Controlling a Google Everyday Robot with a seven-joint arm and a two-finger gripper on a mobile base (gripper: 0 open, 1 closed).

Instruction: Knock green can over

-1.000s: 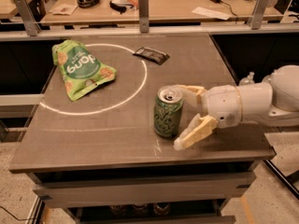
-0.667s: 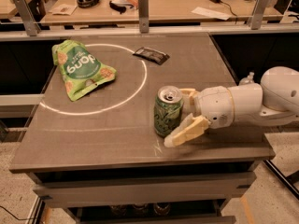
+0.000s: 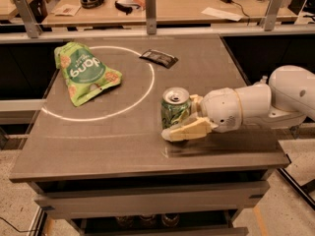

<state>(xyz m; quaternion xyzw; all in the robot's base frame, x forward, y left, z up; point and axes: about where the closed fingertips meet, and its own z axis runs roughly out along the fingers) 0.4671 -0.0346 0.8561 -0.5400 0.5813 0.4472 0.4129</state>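
The green can (image 3: pixel 173 108) stands upright on the dark table (image 3: pixel 98 146), right of centre, just outside the white circle. It has a pale swirl pattern and a silver top with a pull tab. My gripper (image 3: pixel 181 117) reaches in from the right at can height and is closing on the can. Its near cream finger (image 3: pixel 189 129) lies along the can's front lower side, its tip past the can's left edge. The far finger (image 3: pixel 196 101) shows just behind the can's right side. The can sits between them.
A flat green snack bag (image 3: pixel 84 74) lies at the left inside the white circle (image 3: pixel 147 90). A small dark packet (image 3: pixel 158 58) lies at the back centre. The table's front edge is close below the can. Railing posts and a cluttered desk stand behind.
My gripper has moved left toward the can, and the near finger now reaches across the can's front. The can stays upright in the same spot.
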